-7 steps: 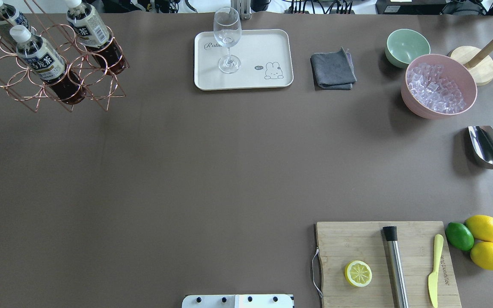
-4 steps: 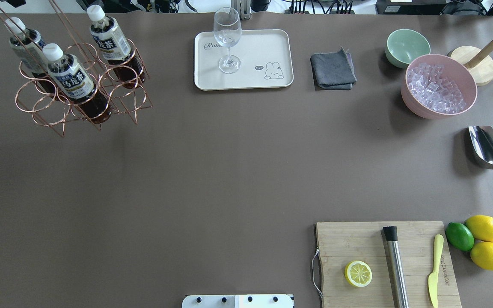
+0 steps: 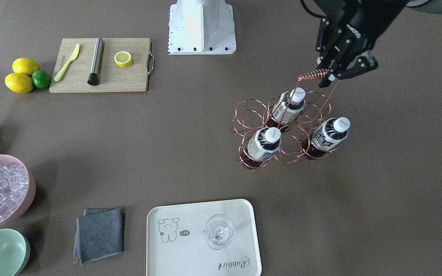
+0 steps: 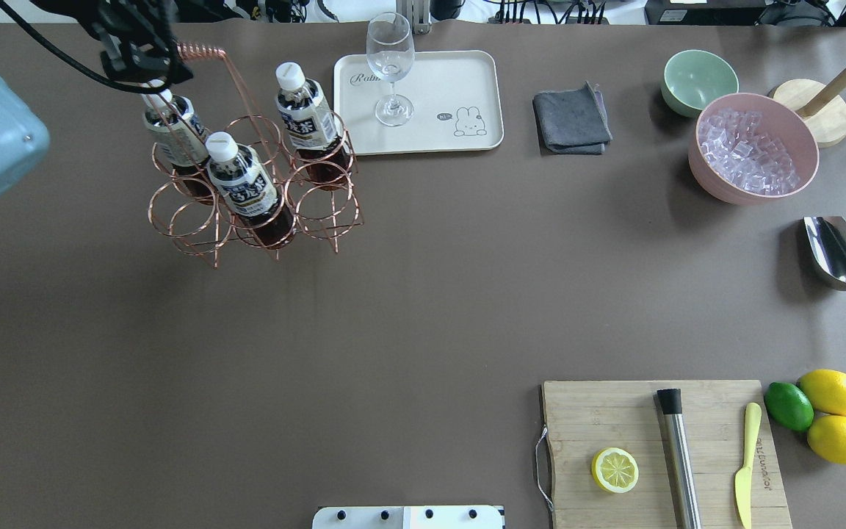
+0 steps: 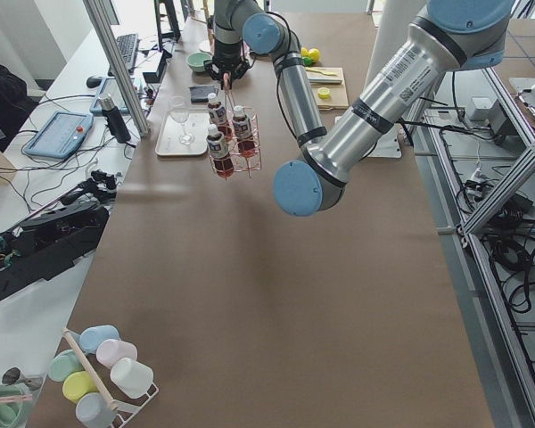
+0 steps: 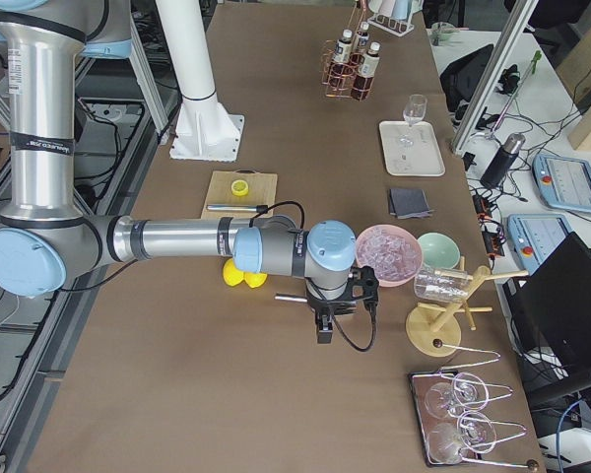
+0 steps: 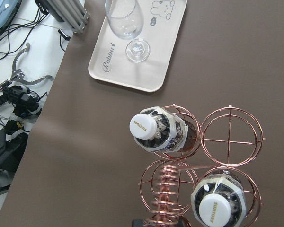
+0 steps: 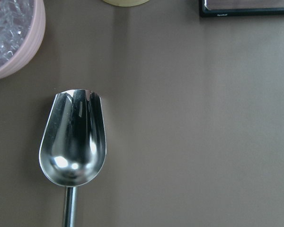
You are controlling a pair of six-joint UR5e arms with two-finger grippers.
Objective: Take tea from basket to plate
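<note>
My left gripper (image 4: 150, 67) is shut on the coiled handle (image 4: 201, 51) of the copper wire basket (image 3: 282, 132), which hangs from it just left of the plate. Three tea bottles stand in the basket's rings: one under the gripper (image 4: 173, 136), one in front (image 4: 247, 184), one nearest the plate (image 4: 307, 121). Two show in the left wrist view (image 7: 154, 130). The cream plate (image 4: 452, 81) with the rabbit drawing holds a wine glass (image 4: 391, 66). My right gripper (image 6: 323, 330) hovers over a steel scoop (image 8: 73, 142); I cannot tell whether it is open.
A grey cloth (image 4: 571, 119), a mint bowl (image 4: 698, 79) and a pink bowl of ice (image 4: 753, 147) lie right of the plate. The scoop (image 4: 838, 253) is at the right edge. A cutting board (image 4: 662, 448) with lemon half, muddler and knife is front right.
The basket with its three bottles has travelled right and toward me, from the far-left corner to just beside the plate. The left gripper has come into the overhead view.
</note>
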